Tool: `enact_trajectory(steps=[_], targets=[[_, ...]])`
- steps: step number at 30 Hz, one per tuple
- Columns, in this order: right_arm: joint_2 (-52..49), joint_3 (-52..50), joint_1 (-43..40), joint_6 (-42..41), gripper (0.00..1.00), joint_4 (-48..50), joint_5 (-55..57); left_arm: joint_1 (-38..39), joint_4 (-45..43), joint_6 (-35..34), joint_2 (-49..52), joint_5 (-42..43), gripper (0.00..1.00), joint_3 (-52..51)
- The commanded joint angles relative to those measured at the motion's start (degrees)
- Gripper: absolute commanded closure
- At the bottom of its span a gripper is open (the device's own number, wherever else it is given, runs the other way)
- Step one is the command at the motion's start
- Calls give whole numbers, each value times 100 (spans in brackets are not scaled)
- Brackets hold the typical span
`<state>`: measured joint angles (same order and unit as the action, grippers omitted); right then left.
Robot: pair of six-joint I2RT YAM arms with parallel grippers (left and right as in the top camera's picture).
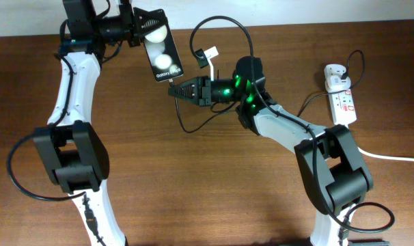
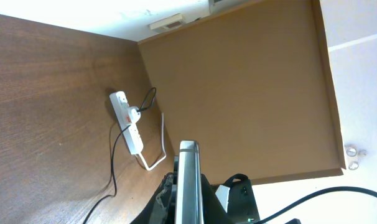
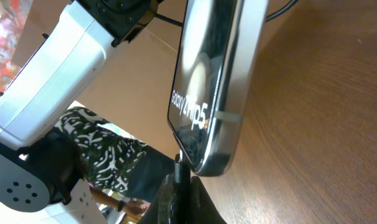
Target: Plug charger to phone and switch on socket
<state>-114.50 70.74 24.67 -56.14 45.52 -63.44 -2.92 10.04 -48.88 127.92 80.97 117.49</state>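
My left gripper (image 1: 140,31) is shut on the phone (image 1: 160,49), a black smartphone with two white glare spots and white lettering, and holds it above the table at the back. The phone shows edge-on in the left wrist view (image 2: 188,180) and close up in the right wrist view (image 3: 213,81). My right gripper (image 1: 174,91) is shut on the charger plug (image 3: 178,169), whose tip sits at the phone's lower end. The thin black charger cable (image 1: 221,24) loops back behind the arm. The white socket strip (image 1: 342,102) lies at the far right, with a white adapter (image 1: 336,74).
The socket's thick white cord (image 1: 391,157) runs off the right edge. The socket strip (image 2: 127,119) also shows in the left wrist view beside a brown board (image 2: 251,87). A patterned cloth (image 3: 101,149) and a person's hand show beyond the table.
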Motion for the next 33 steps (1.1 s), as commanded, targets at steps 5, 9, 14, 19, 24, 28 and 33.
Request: enact_trajectory(steps=[5,9,14,19,24,28,33], targets=[[-118,68,-74,52,96,636,-173,26,-13,-98,-210,173,100,46],[-142,68,-74,55,96,638,-166,15,-11,-98,-210,177,100,46],[-466,68,-63,-188,96,1193,-343,-157,-319,-345,-210,153,100,46],[-494,68,-66,-304,96,1674,-341,-372,-442,-511,-210,195,100,46],[-494,68,-66,-485,96,1711,-315,-192,-442,-511,-210,221,100,46],[-494,68,-66,-509,96,1709,-229,-81,-444,-509,-210,348,100,46],[-494,68,-76,-546,96,1720,-197,-81,-442,-509,-210,378,100,46]])
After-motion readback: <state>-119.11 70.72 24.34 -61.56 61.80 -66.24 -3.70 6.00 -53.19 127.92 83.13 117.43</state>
